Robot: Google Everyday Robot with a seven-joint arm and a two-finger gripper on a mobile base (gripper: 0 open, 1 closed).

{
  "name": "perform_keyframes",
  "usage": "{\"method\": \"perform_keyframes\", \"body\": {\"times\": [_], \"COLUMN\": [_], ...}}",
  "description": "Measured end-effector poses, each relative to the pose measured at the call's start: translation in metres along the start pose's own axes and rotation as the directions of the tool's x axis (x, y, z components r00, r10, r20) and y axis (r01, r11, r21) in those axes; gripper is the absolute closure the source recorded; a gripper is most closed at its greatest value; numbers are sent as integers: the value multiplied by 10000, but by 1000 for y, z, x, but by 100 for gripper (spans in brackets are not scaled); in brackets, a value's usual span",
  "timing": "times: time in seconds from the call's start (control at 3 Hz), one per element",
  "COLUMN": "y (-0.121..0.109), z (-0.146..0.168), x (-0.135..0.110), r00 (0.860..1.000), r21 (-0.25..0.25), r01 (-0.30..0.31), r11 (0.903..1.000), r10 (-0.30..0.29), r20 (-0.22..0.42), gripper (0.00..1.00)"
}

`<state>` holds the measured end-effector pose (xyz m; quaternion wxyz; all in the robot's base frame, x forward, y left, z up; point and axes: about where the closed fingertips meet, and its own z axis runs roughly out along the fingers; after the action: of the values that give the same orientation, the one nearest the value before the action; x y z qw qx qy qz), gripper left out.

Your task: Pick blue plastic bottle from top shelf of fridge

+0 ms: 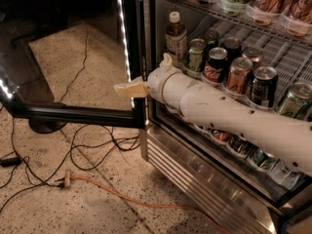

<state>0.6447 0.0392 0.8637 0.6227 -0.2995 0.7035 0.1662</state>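
The blue plastic bottle [175, 37], with dark liquid, a white cap and a pale label, stands upright at the left end of a wire shelf in the fridge [209, 152]. Cans stand to its right. My gripper [129, 89] is pale yellow and points left. It sits outside the fridge opening, by the door's hinge edge, below and to the left of the bottle and apart from it. My white arm [229, 113] crosses in front of the cans and hides the shelf below.
The open glass door [73, 115] with its white LED strip [124, 38] swings out to the left. Cans [215, 65] fill the bottle's shelf, and more drinks [265, 4] stand on the shelf above. Black cables and an orange cord [112, 191] lie on the speckled floor.
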Motion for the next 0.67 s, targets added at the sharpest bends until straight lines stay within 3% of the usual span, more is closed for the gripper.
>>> {"method": "perform_keyframes", "body": {"times": [0.67], "y": [-9], "z": [7], "x": [7], "r00": [9995], "r21": [256], "r01": [-320], "r11": [9992], "r10": [321], "r20": [-56], "gripper": [0]}}
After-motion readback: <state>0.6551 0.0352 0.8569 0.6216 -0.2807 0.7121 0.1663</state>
